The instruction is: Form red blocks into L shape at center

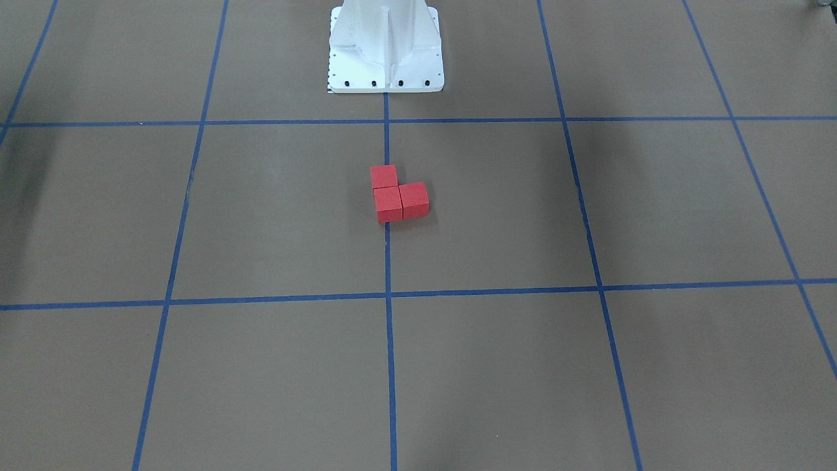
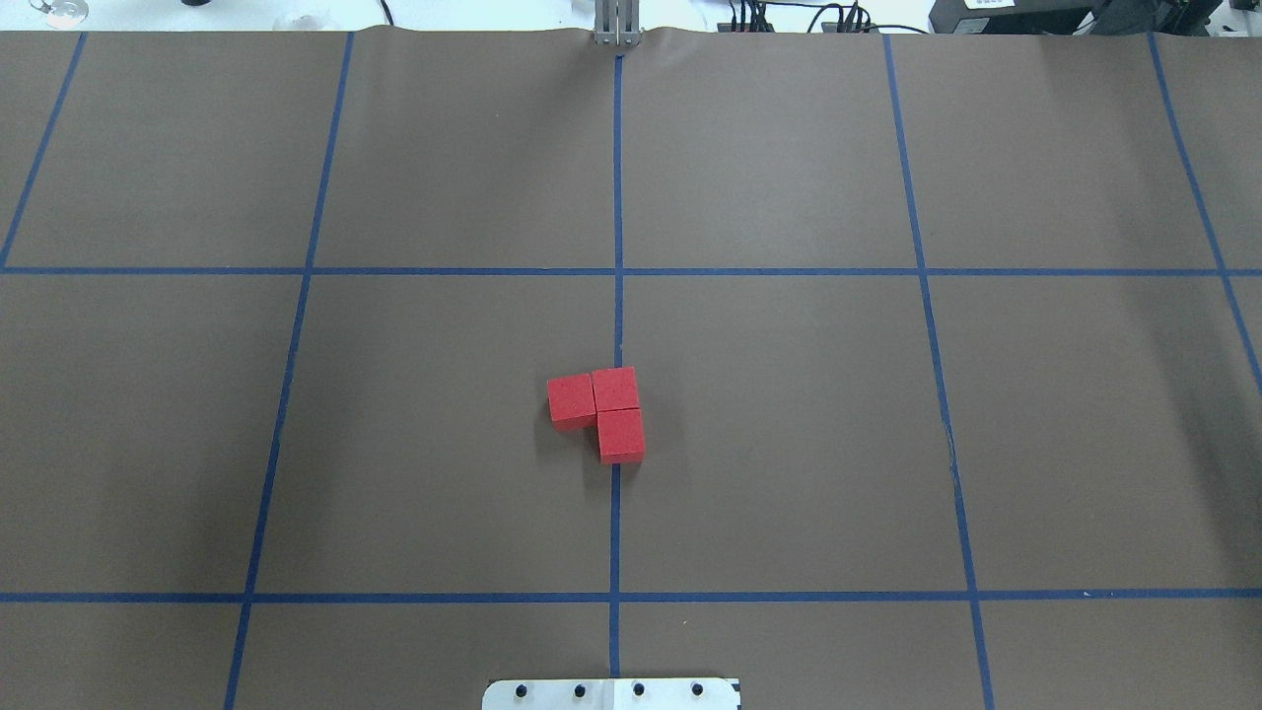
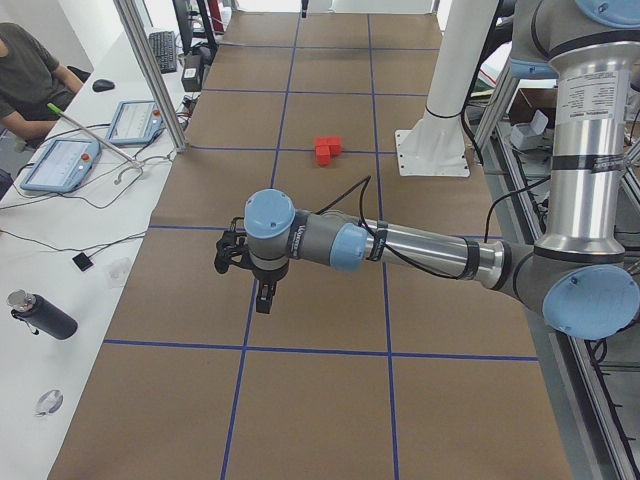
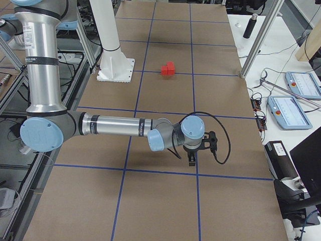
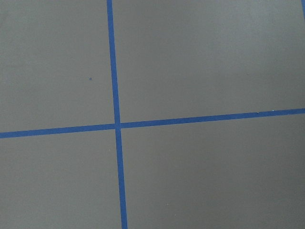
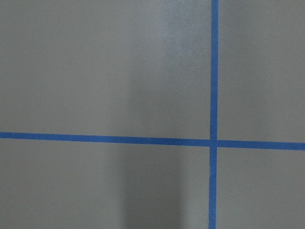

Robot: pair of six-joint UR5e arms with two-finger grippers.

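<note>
Three red blocks lie touching in an L on the middle blue line of the brown table: one [image 1: 384, 176] nearest the robot base, one [image 1: 388, 203] at the corner and one [image 1: 414, 199] beside it. They also show in the overhead view [image 2: 616, 389], the exterior left view [image 3: 327, 150] and the exterior right view [image 4: 168, 69]. My left gripper [image 3: 262, 295] hangs far from them toward the table's left end. My right gripper [image 4: 192, 159] hangs far away toward the right end. I cannot tell whether either is open or shut. Both wrist views show only table and tape.
The white robot pedestal [image 1: 386, 46] stands behind the blocks. Beyond the far edge, a white side bench holds tablets [image 3: 58, 163], cables and a dark bottle [image 3: 42, 315]. A seated person [image 3: 25, 70] is there. Metal frame posts [image 3: 150, 70] stand at the table's edge.
</note>
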